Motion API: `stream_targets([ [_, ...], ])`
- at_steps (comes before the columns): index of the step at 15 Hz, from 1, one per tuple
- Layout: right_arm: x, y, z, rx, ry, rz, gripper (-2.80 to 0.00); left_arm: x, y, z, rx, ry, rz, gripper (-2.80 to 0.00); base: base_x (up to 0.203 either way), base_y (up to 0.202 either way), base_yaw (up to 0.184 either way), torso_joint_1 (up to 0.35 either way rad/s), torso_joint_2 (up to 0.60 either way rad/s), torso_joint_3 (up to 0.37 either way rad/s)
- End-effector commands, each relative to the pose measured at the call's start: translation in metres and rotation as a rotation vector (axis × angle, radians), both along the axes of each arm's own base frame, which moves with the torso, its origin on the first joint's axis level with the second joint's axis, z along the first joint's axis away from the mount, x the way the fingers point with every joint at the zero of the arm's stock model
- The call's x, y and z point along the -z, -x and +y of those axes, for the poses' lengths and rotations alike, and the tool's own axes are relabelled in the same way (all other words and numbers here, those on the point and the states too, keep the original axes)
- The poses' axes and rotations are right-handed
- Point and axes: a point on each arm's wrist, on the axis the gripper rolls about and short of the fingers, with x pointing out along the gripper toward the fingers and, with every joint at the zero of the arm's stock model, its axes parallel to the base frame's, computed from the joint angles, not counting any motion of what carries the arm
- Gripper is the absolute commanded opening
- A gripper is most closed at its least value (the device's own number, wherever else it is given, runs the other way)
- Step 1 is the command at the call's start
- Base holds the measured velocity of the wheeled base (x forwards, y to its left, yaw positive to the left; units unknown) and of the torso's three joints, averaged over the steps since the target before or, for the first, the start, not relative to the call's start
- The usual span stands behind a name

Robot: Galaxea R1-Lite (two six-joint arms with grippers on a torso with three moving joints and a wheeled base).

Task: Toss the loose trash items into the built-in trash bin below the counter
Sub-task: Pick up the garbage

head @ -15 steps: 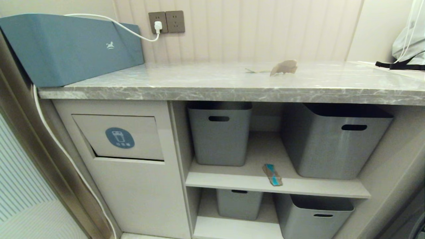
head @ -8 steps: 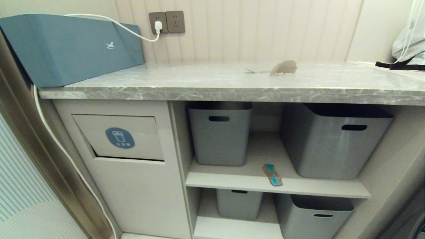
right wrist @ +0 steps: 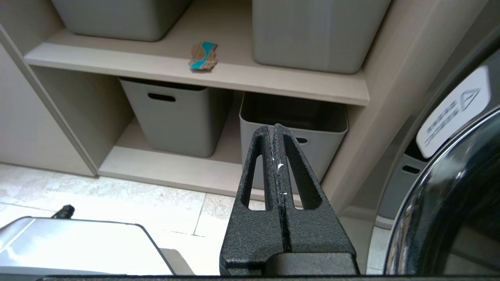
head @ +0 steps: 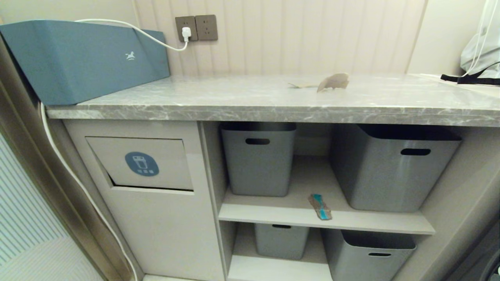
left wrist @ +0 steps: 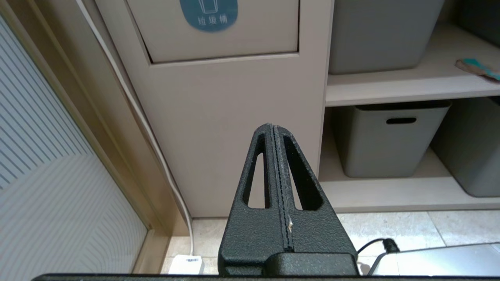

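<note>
Compared with a second ago, the whole head view has slid slightly downward, which is the camera moving; nothing on the counter (head: 250, 102) or the shelves has changed place. The built-in trash bin (head: 140, 162) sits under the counter's left end, its flap shut and carrying a round blue sticker (head: 141, 164) with a white bin icon and a line of small Chinese characters beneath it; the left wrist view shows these more closely, but I would not vouch for their reading. On the counter's left end lies a long blue box (head: 84, 58) with a small white horse logo, and a white cable (head: 133, 29) runs over it to a wall socket (head: 186, 27). One brown cardboard scrap (head: 333, 82) rests toward the counter's back edge, right of centre, with a thin, flat scrap just left of it. A third scrap with a teal side (head: 320, 207) lies near the front edge of the upper shelf (head: 273, 212), in the gap between two grey tubs (head: 258, 158), touching neither. The left gripper (left wrist: 275, 130) hangs low before the bin's cabinet front, jaws pressed together and holding nothing. The right gripper (right wrist: 275, 130) hangs before the lower shelf, jaws likewise together and empty, with a dark round appliance door (right wrist: 449, 187) close beside it.
</note>
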Motion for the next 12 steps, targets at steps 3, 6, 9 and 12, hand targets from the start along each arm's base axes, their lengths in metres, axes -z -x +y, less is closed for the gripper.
stream_targets([
  [3, 0.0001, 0.0, 0.0, -0.001, 0.001, 0.001, -2.8, 0.0, 0.0003, 0.0, 0.0, 0.005, -0.005, -2.8, 0.0, 0.0, 0.0, 0.065, -0.23, -0.267],
  [6, 0.0001, 0.0, 0.0, 0.001, 0.001, 0.002, -2.8, -0.0002, 0.0003, -0.0001, 0.002, 0.003, -0.006, -2.8, 0.0, 0.0, 0.0, 0.184, -0.53, -0.294],
  [9, 0.0001, 0.0, 0.0, -0.001, 0.001, 0.001, -2.8, -0.0003, 0.0002, -0.0001, 0.002, 0.002, -0.004, -2.8, 0.0, 0.0, 0.0, 0.176, -0.48, -0.289],
  [12, 0.0001, 0.0, 0.0001, -0.002, -0.002, 0.001, -2.8, -0.0002, 0.0002, -0.0001, 0.004, 0.003, -0.003, -2.8, 0.0, 0.0, 0.0, 0.194, -0.47, -0.28],
])
